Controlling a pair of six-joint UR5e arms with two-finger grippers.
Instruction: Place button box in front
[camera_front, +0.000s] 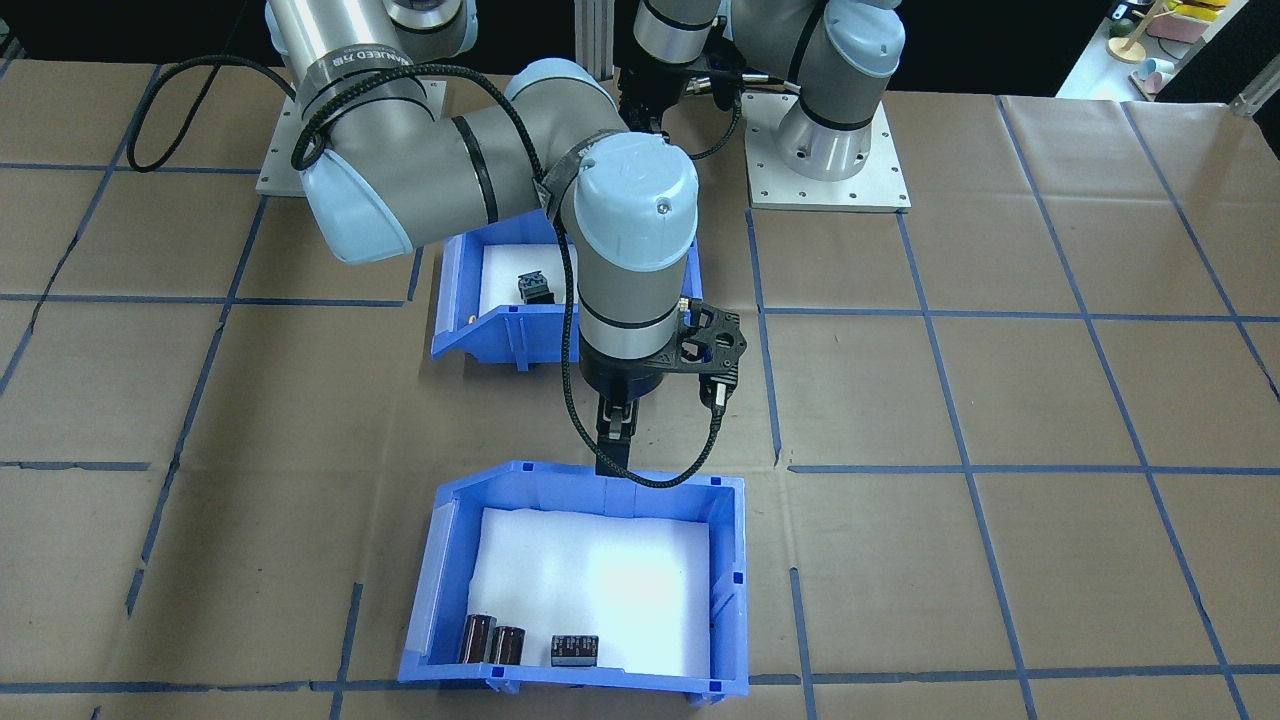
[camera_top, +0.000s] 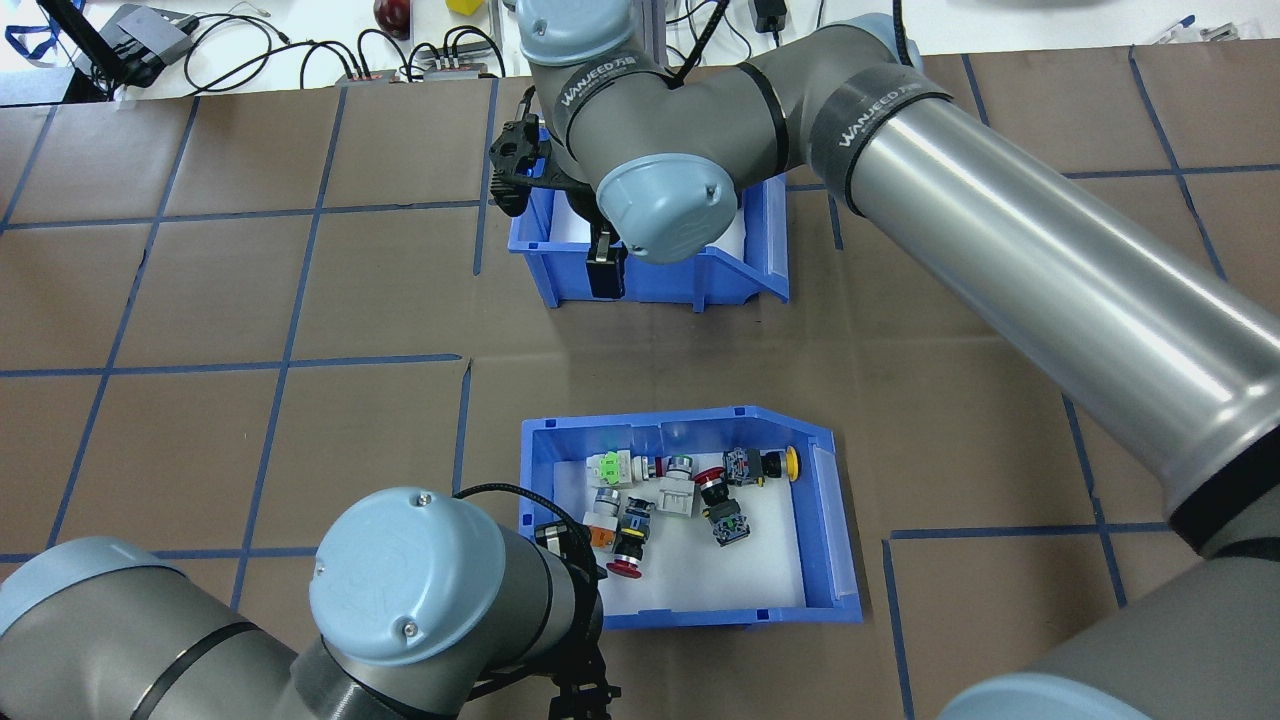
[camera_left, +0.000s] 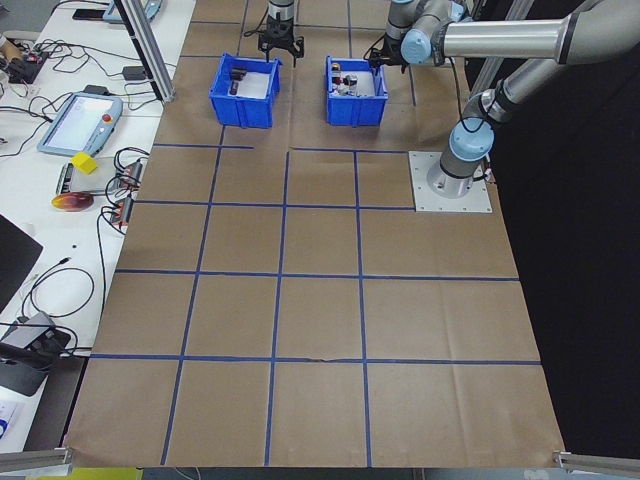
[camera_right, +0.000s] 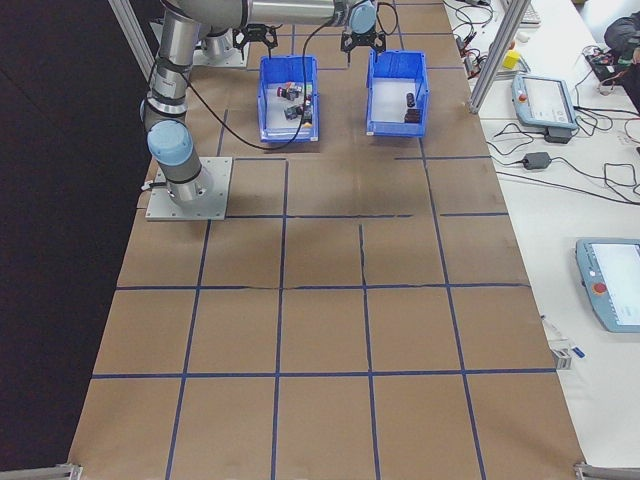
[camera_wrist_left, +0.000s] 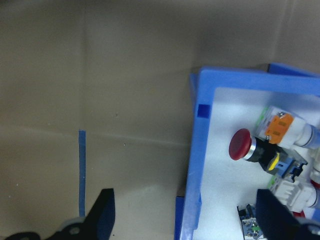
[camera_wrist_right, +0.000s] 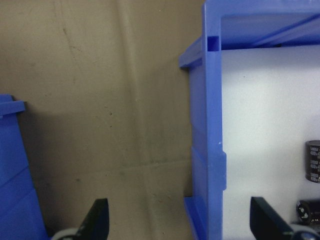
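Where the brown paper table (camera_top: 300, 300) lies nearest the robot, you see the button box (camera_top: 825, 520), a blue moulded plastic bin with one slanted cut-away side and a smooth white liner, holding glossy red, yellow, orange and green push-buttons; the left gripper (camera_wrist_left: 187, 222) straddles its wall, fingers (camera_wrist_left: 102, 212) spread apart; farther out stands the alike bin (camera_front: 445, 560) with dark cylinders (camera_front: 490, 640); the right gripper (camera_wrist_right: 177, 220) brackets its wall, fingers spread.

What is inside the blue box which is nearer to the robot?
The button box holds assorted push-button switches on a white liner: red, yellow, green, orange. The left arm covers its near-left corner.
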